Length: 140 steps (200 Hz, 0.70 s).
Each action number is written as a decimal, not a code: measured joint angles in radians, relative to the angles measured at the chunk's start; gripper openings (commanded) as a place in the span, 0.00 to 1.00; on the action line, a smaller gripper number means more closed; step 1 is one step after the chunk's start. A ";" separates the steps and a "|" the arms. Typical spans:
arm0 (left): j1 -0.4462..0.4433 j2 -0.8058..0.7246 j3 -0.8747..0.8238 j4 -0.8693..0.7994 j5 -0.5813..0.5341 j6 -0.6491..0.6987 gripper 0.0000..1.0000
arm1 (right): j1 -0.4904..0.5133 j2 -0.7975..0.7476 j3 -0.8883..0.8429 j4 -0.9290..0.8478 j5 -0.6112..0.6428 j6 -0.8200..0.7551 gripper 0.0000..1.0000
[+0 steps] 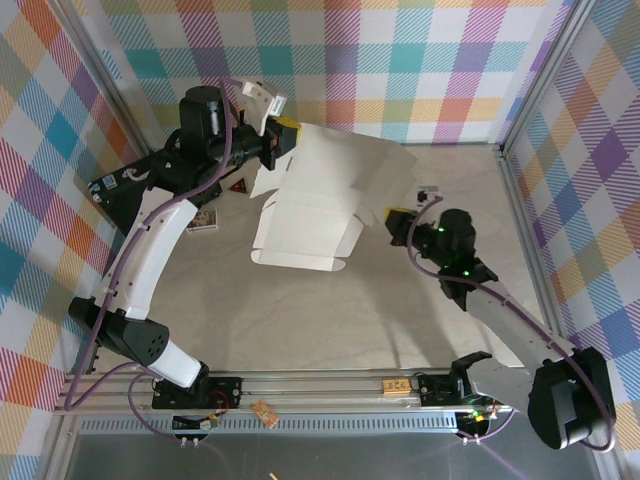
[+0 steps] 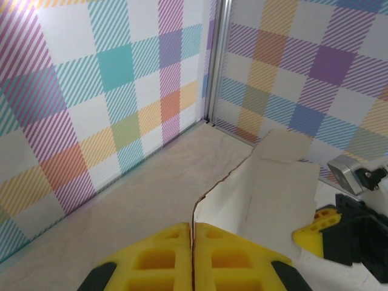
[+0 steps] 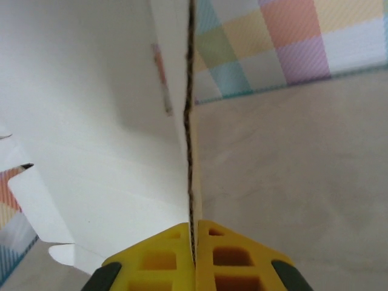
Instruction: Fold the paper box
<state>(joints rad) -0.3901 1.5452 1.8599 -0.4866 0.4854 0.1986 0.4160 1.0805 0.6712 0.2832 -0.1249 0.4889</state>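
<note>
White cardboard, thin and die-cut, hangs between us. The paper box (image 1: 310, 200) is an unfolded sheet spanning the gap from our left gripper (image 1: 283, 135) to our right gripper (image 1: 400, 218). Both sets of fingers are pressed together on it, each pinching one edge. In each wrist view the cut edge rises straight out from between the closed yellow tips. From the left gripper the sheet runs ahead and to the right. From the right gripper its white face spreads away to the left. The flaps (image 1: 300, 250) nearest our bases hang lowest, and we cannot tell whether they touch the table (image 1: 300, 340).

We judge the sheet very light, stiff across each panel and willing to bend only along its score lines. That makes it likely to sag or twist if we pull unevenly. The smooth face may slip between the pads, and the small tabs (image 3: 60, 254) look easy to crease or tear. We think the best hold is on a broad panel close to a score line, not out on a tab.
</note>
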 measured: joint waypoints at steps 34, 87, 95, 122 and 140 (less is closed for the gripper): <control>0.006 -0.001 -0.006 0.030 -0.021 -0.021 0.00 | 0.222 0.167 0.420 -0.438 0.413 0.289 0.00; 0.006 -0.005 -0.019 0.063 0.003 -0.054 0.00 | 0.274 0.452 0.825 -0.795 0.647 0.476 0.00; 0.006 -0.005 -0.021 0.060 0.003 -0.054 0.00 | 0.275 0.497 0.866 -0.813 0.648 0.473 0.00; 0.007 -0.006 -0.035 0.039 0.000 -0.054 0.00 | 0.279 0.525 0.843 -0.807 0.640 0.400 0.32; 0.013 -0.006 -0.042 0.046 0.000 -0.055 0.00 | 0.277 0.400 0.665 -0.754 0.631 0.286 0.62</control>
<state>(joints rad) -0.3767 1.5394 1.8175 -0.4404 0.4850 0.1436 0.6933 1.4807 1.3361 -0.4709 0.5056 0.7753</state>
